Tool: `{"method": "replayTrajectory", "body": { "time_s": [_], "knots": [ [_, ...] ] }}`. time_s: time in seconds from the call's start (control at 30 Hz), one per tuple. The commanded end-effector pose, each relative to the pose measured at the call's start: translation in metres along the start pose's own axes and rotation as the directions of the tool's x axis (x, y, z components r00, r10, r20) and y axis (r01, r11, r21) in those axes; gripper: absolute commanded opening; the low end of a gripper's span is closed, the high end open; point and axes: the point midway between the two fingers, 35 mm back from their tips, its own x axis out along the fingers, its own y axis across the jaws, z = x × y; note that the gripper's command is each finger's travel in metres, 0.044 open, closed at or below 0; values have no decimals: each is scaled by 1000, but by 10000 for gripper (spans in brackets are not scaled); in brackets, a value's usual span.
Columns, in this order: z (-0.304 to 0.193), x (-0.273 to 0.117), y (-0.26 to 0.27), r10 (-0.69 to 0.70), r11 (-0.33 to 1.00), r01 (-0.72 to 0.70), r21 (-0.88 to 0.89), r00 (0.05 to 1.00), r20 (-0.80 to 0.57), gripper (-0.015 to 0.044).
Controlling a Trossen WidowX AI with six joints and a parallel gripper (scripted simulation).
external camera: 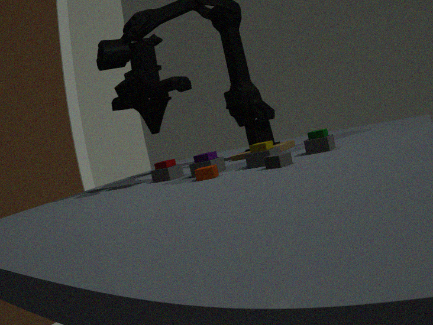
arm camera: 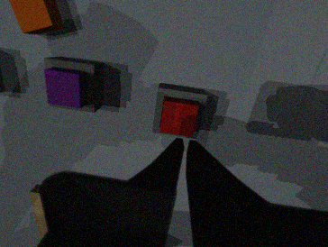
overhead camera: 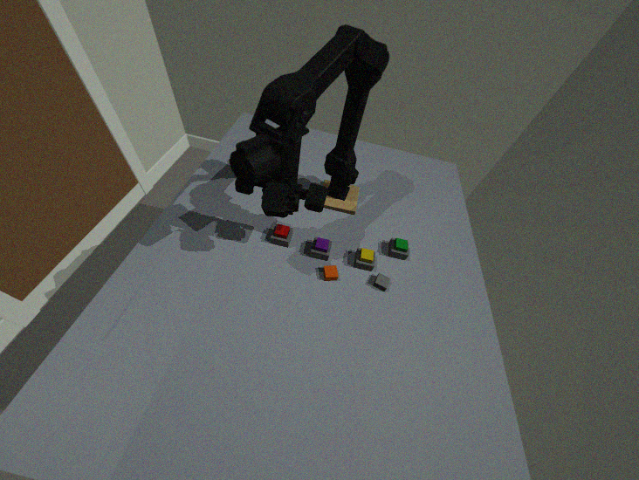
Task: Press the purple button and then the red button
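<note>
Top: high, far, angled down over the desk [overhead camera: 310, 360]. Exterior: low by the desk's near edge. Wrist: close, straight down. Shared: red button [overhead camera: 281, 230], purple button [overhead camera: 321, 243].
</note>
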Motion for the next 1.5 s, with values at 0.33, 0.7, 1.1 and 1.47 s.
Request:
{"method": "replayTrajectory", "body": {
  "time_s": [0.33,0.7,1.1,1.47],
  "knots": [
    [-7,41,1,8,1000,-8,-3,1000,-24,20],
    [-7,59,1,8,1000,-8,-3,1000,-24,20],
    [-8,66,2,8,1000,-8,-3,1000,-24,20],
    [-8,66,2,8,1000,-8,-3,1000,-24,20]
  ]
}}
